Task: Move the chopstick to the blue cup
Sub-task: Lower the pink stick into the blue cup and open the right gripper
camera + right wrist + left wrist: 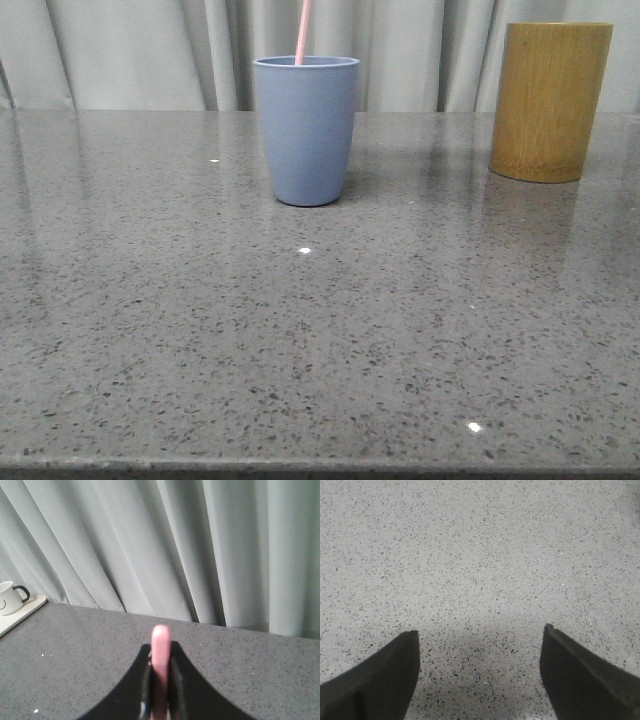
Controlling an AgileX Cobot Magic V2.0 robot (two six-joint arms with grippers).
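- Grey speckled stone makes up the table, glossy enough to carry small glints of light and faint reflections of what stands on it.
- Toward the far side, a little left of the middle, stands the blue cup, upright, matte and without a handle, narrowing slightly to its rounded base.
- Out of its mouth rises the chopstick, thin and pale pink, leaning a touch to the right as it climbs and running out past the top edge of the front view; its lower end is inside the cup and hidden by the wall.
- Off to the right, well apart from the blue cup, a taller tan bamboo cylinder stands upright near the curtain, which hangs in pale grey folds behind the table.
- From the right wrist view, the right gripper has its dark fingers pressed in against the pink chopstick on both sides, the stick's rounded end poking up between them.
- In that same view, a white mug with a dark handle sits on a pale tray at the table's edge.
- From the left wrist view, the left gripper hangs over bare stone with its two dark fingers spread wide apart, nothing between them.
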